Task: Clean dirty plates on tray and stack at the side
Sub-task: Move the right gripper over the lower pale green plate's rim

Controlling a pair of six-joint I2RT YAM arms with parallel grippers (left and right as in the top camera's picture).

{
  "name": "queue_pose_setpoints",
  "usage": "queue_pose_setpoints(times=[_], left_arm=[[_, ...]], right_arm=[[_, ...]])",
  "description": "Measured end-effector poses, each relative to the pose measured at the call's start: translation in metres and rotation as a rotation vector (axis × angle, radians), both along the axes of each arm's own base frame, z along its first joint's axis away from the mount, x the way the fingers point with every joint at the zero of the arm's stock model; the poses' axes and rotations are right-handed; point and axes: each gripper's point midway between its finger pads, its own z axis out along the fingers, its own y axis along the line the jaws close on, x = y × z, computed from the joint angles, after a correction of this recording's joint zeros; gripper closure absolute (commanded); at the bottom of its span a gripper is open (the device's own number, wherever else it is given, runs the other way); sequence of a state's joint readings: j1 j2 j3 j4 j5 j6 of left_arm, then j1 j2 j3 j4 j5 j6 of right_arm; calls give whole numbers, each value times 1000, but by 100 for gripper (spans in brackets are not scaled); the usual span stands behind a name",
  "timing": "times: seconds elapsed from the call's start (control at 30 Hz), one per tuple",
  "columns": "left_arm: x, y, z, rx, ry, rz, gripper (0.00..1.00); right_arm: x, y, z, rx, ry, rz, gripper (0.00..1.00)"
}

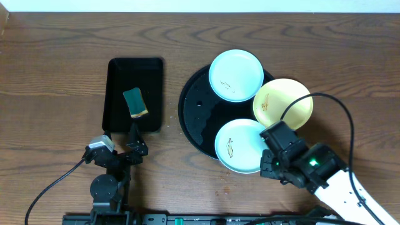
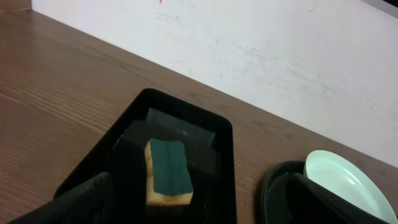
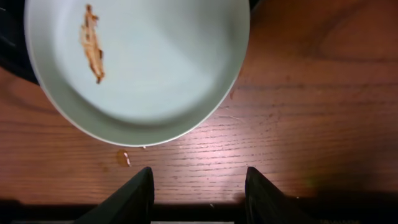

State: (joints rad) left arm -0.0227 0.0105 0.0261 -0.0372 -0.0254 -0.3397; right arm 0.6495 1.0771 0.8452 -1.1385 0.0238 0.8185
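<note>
The round black tray (image 1: pixel 195 106) holds three plates. A mint plate (image 1: pixel 235 75) lies at its far side and a yellow plate (image 1: pixel 282 103) at its right, each with a small smear. The near mint plate (image 1: pixel 240 145) carries a brown-orange smear (image 3: pixel 92 43) and overhangs the rim toward the bare wood. My right gripper (image 1: pixel 270 150) sits just right of that plate (image 3: pixel 143 62). In the right wrist view the right gripper (image 3: pixel 198 180) stands open over wood, holding nothing. My left gripper (image 1: pixel 120 134) is wide open at the near end of a rectangular tray.
A small rectangular black tray (image 1: pixel 135 94) left of the round tray holds a green-and-yellow sponge (image 1: pixel 135 102). In the left wrist view the sponge (image 2: pixel 168 169) lies ahead between the open fingers. A few crumbs (image 3: pixel 123 158) dot the wood near the plate.
</note>
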Motion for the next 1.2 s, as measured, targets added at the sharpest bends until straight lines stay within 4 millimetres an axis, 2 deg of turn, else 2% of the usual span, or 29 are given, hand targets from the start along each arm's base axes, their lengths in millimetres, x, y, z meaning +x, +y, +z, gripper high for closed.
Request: queue_pose_setpoints(times=[0.13,0.3,0.43,0.6,0.8,1.2], left_arm=[[0,0,0,0,0,0,12],[0,0,0,0,0,0,12],[0,0,0,0,0,0,12],[0,0,0,0,0,0,12],[0,0,0,0,0,0,12],[0,0,0,0,0,0,12]], right_arm=[[-3,4,-18,-12,10,-13,57],[-1,-1,-37,-38,-3,-39,59],[13,0,-38,-32,-61,-74,62],[28,-13,-36,-28,-91,-161,58],[34,-23,-38,-36,-96,-211,58],[42,-17,-61,-31,-85,-215,64]])
